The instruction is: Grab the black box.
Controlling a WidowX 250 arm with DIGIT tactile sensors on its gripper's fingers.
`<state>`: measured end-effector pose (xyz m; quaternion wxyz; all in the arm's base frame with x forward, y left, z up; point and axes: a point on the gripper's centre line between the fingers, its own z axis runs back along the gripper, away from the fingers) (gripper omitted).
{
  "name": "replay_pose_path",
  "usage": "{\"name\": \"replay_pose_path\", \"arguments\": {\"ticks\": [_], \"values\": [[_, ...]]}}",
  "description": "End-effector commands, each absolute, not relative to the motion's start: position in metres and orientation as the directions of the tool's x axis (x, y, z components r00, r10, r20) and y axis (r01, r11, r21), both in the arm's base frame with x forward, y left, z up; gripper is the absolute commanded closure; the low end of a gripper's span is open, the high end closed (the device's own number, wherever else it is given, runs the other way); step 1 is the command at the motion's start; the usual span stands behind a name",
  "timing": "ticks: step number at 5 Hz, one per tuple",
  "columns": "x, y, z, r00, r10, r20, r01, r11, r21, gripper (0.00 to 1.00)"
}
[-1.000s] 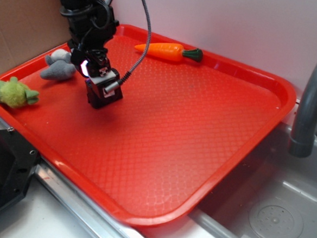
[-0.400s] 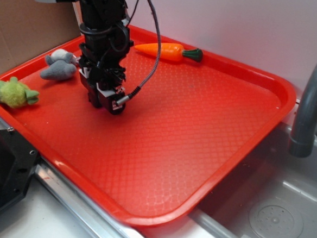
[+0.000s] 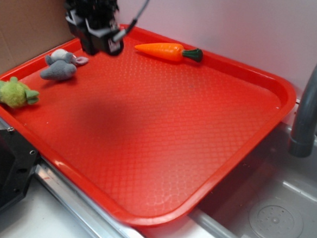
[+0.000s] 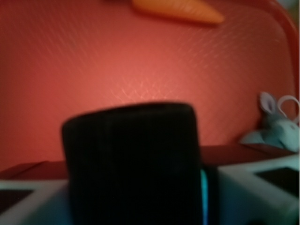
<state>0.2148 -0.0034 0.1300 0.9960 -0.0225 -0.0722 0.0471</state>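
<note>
The gripper (image 3: pixel 99 36), raised above the tray's (image 3: pixel 270 83) far-left corner, is clamped on the black box (image 4: pixel 131 164) between its fingers (image 4: pixel 255 187), with the grey plush (image 3: pixel 60 66) near the left rim, the carrot (image 3: pixel 166 51) by the back rim, and bare tray across the middle.

White wall (image 3: pixel 236 21), cardboard (image 3: pixel 20 27) left, steel sink (image 3: pixel 271 214) w/ faucet (image 3: pixel 312 97).

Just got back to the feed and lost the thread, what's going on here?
The hand is raised above the back left of the red tray, shut on the black box, which fills the wrist view between the fingers. The box is off the tray. The carrot, grey plush and green plush lie untouched on the tray.
</note>
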Motion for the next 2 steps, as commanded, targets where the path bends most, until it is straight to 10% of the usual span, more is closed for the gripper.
{"name": "replay_pose_path", "arguments": {"ticks": [1,2], "values": [[0.2215,-0.0083,0.1859,0.966,0.176,0.189,-0.173,0.984,-0.033,1.00],[0.2267,-0.0153,0.1760,0.977,0.132,0.166,-0.148,0.985,0.086,1.00]]}}
